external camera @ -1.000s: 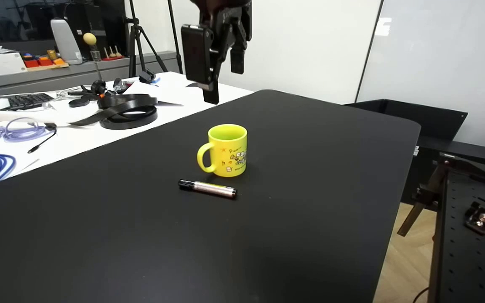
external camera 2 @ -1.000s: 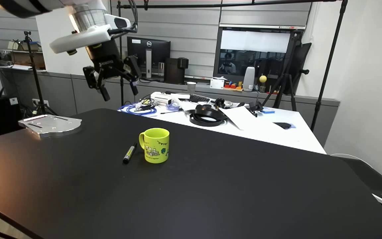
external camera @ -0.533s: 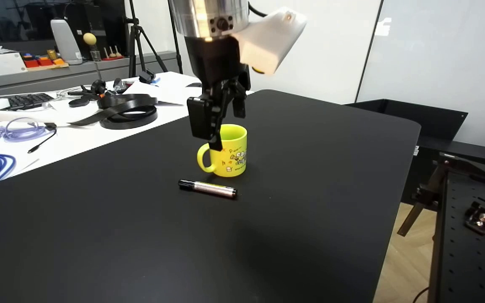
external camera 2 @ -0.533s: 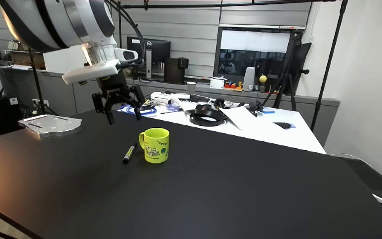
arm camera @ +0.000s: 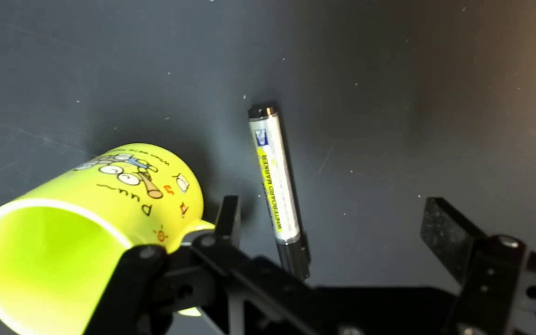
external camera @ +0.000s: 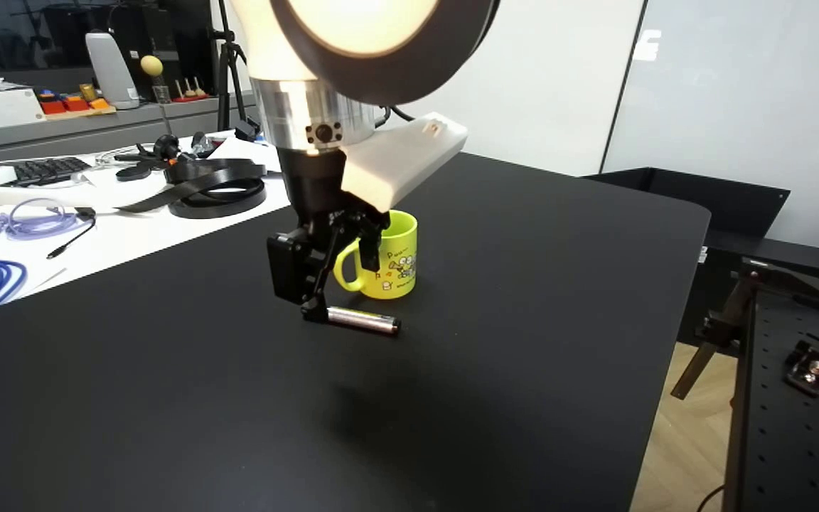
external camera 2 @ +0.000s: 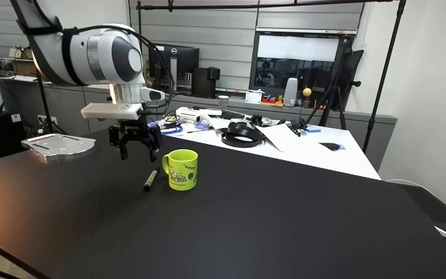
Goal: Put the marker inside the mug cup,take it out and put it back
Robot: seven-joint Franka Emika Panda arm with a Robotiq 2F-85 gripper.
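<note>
The marker point(arm camera: 275, 181), with a silver-white body and black ends, lies flat on the black table. It also shows in both exterior views point(external camera: 363, 320) point(external camera 2: 151, 179). The yellow mug point(arm camera: 123, 209) stands upright beside it, its handle towards the marker; it shows in both exterior views point(external camera: 397, 267) point(external camera 2: 182, 170). My gripper point(arm camera: 331, 209) is open and empty above the table, fingers pointing down. In the wrist view the marker lies between the fingers, nearer the left one; the gripper partly covers its cap end. The gripper also shows in both exterior views point(external camera: 343, 288) point(external camera 2: 138, 158).
The left finger in the wrist view overlaps the mug's handle. A silver metal plate point(external camera 2: 62, 147) lies at the black table's far left corner in an exterior view. A white table point(external camera 2: 323, 162) with cables and a black strap roll point(external camera 2: 242, 135) adjoins the black table.
My gripper has come down towards the table, turned more upright and moved over the marker beside the mug. It stays open. The marker and mug have not moved.
</note>
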